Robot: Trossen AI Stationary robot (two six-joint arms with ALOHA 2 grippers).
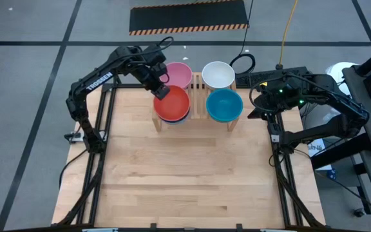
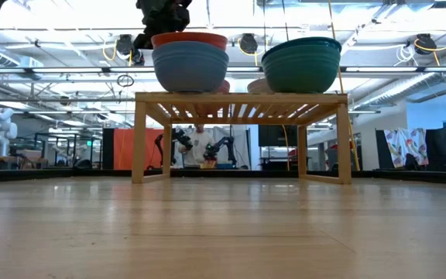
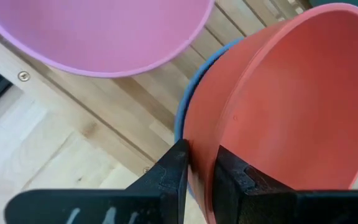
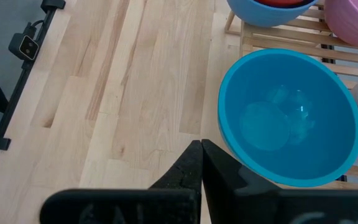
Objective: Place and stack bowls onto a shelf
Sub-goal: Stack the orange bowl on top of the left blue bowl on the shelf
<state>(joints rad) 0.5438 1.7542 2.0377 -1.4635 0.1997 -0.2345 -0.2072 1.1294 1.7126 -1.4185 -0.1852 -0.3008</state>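
Note:
The light-wood shelf (image 1: pixel 198 96) stands at the table's far middle. On it are a pink bowl (image 1: pixel 178 74), a white bowl (image 1: pixel 218 73), a teal-blue bowl (image 1: pixel 224 106), and a red bowl (image 1: pixel 173 103) nested in a blue bowl (image 2: pixel 190 68). My left gripper (image 1: pixel 161 91) is shut on the red bowl's far-left rim. My right gripper (image 4: pixel 201 152) is shut on nothing. It hangs above the table off the shelf's right side, beside the teal-blue bowl (image 4: pixel 289 118). My left gripper pinches the red bowl's wall at its rim (image 3: pixel 199 163), one finger inside the bowl (image 3: pixel 232 180) and one outside (image 3: pixel 174 171). The fingers slant down from the far left. The red bowl sits upright in the blue bowl (image 3: pixel 185 106), its rim a little above the blue one's.
The shelf (image 2: pixel 238 98) has short legs and a slatted top. The wooden tabletop (image 1: pixel 185 174) spreads out bare in front of it. Black frame rails (image 1: pixel 95 161) run along both table sides. Cables and gear lie off the right edge (image 1: pixel 340 148).

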